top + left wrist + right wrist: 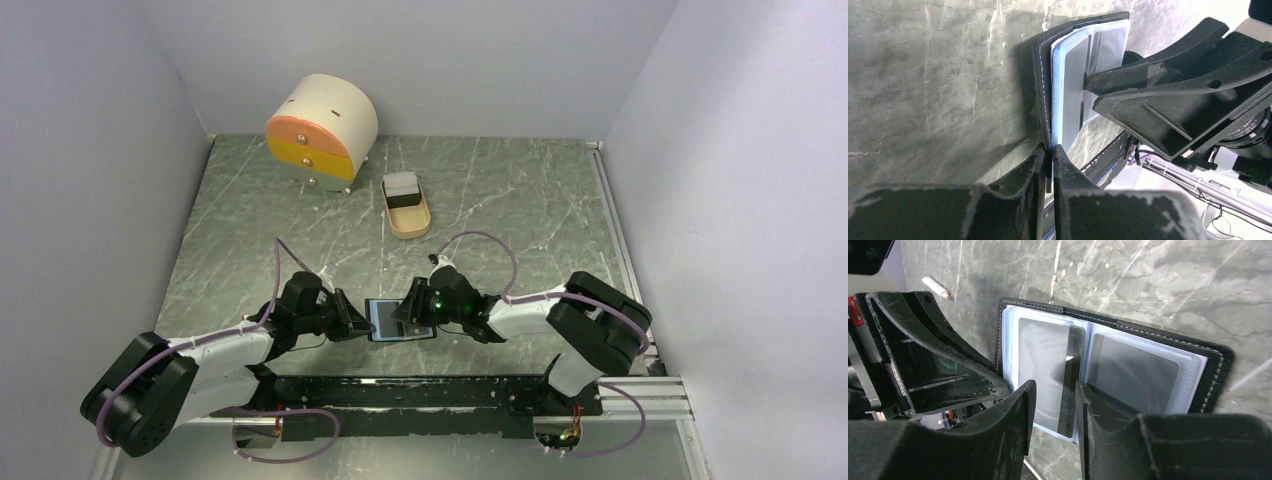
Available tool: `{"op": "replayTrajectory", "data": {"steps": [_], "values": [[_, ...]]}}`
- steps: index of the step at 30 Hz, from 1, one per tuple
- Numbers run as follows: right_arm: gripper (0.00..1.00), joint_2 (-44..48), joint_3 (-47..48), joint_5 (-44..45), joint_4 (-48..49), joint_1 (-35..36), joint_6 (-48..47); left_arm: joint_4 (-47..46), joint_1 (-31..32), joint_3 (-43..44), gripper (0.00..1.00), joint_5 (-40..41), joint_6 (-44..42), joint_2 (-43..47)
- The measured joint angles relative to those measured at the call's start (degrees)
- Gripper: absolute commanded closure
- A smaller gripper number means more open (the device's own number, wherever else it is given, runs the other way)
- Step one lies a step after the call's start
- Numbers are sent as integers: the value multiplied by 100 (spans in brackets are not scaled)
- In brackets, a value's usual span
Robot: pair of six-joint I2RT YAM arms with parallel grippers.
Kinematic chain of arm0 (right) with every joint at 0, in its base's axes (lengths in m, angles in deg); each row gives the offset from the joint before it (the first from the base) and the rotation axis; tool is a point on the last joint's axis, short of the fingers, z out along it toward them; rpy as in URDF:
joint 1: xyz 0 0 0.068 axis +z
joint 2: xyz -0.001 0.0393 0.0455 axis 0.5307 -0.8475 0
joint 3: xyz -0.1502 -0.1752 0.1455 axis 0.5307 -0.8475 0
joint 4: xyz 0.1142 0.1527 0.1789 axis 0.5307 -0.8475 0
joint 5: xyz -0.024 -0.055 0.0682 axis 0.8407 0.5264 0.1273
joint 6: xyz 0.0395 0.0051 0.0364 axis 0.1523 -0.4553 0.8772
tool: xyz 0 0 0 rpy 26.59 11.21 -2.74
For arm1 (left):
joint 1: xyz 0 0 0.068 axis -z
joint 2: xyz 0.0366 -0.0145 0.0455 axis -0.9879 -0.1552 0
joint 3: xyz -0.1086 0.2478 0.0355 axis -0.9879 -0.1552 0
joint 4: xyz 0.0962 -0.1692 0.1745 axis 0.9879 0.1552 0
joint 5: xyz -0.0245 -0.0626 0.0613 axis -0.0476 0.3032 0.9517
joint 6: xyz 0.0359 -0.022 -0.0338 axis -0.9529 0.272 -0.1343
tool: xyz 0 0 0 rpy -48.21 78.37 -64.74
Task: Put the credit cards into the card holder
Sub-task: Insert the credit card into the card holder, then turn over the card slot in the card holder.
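Now my left claw (1052, 150) is pinched tight on the left edge of the card holder (1063, 100) and holds it spread open. My right claw (1055, 386) hangs over the blue pages with its jaws partly apart and nothing gripped between them. Just beyond my right fingertips a grey credit card (1048, 355) lies in the sleeve nearer my left claw, its long axis running straight away from me along the fold, though I cannot tell how deep it sits. The other credit cards (404, 188) lie in the tan tray (410, 228) well ahead of both claws, and I judge that the right claw, being free, is the one to fetch them.
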Motion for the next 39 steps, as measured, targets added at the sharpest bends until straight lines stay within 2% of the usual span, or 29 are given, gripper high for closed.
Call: {"op": "replayTrajectory", "data": {"steps": [10, 16, 21, 26, 31, 39], "values": [[70, -426, -262, -273, 1080, 15, 455, -55, 0, -26, 85, -66, 4, -4], [66, -435, -396, -297, 1279, 20, 625, -79, 0, -35, 74, -116, 2, 7], [62, -144, -396, -247, 883, 48, 503, -254, 0, -70, 73, -203, 7, 223], [63, 378, -330, 24, 116, 50, 155, -461, 0, -81, 79, -267, 2, 350], [69, 848, -271, 361, -568, 4, -216, -461, 0, -63, 91, -304, -50, 210], [79, 855, -260, 619, -901, -57, -527, -472, 0, -55, 91, -345, -68, 225]]}}
